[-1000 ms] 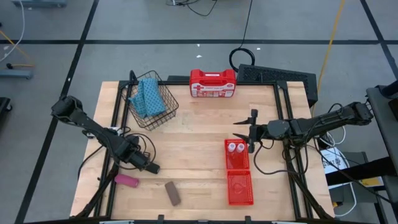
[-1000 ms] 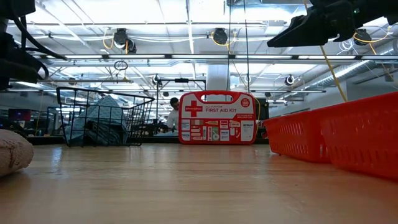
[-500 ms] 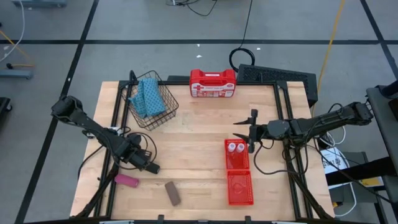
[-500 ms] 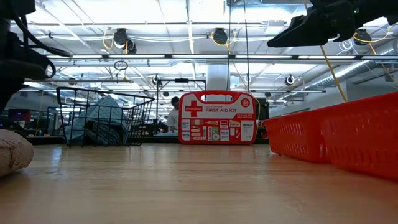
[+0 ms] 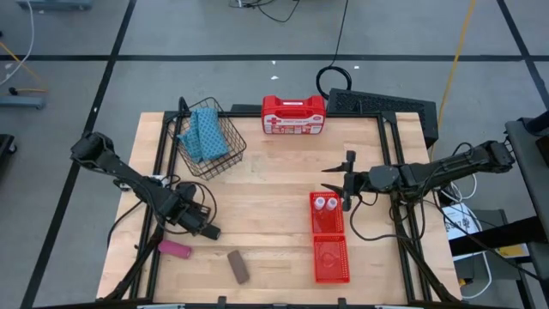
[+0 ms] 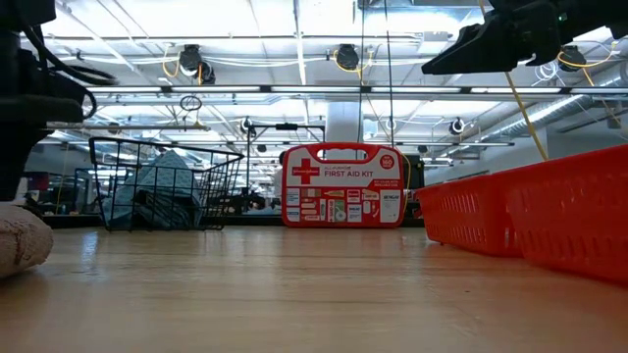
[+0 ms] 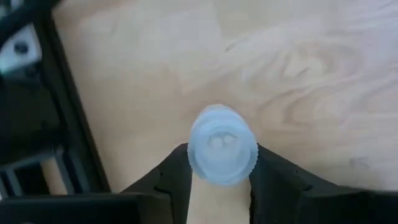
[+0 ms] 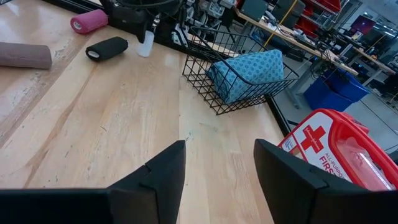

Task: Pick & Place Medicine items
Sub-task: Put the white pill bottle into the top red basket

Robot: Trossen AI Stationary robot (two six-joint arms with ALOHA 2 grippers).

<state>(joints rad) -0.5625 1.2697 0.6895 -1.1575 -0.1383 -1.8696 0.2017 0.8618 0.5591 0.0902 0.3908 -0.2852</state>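
Medicine bottle: small white round bottle (image 7: 221,145), upright between the two fingers of the left gripper (image 7: 219,180), low over bare wood at the table's left-front.
Left gripper: closed on the bottle, fingers (image 7: 171,177) against both its sides.
Right gripper (image 5: 341,183): above the far end of the red bin (image 5: 337,260), fingers spread, holding nothing.
Bottles in bin: two white bottles (image 5: 324,204), side by side at the far end.
Loose items: pink piece (image 5: 174,249), brown piece (image 5: 238,267), black piece (image 8: 106,48), all near the left gripper.
Background: wire basket (image 5: 220,151) with blue cloth (image 5: 203,133); first aid kit (image 5: 293,115) at the far edge.
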